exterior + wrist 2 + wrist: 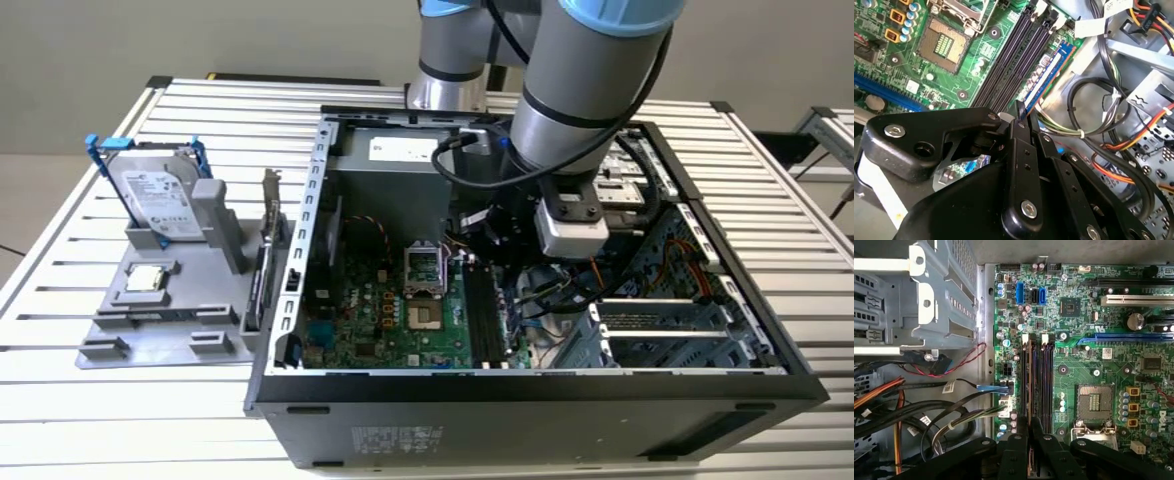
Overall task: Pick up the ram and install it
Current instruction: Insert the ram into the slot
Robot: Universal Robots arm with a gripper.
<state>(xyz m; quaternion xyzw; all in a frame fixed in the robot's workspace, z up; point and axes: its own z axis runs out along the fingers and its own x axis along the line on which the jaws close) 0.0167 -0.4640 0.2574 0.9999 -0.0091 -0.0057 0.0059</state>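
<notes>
Gripper [1019, 116] closed on the ram [1046, 77], which is held edge-down above the motherboard inside the open computer case [287, 300], its long axis parallel to the neighbouring empty slots.

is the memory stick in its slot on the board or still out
Still out. The memory stick is held on edge above the board beside the empty slots, with the hand closed on its end.
</notes>
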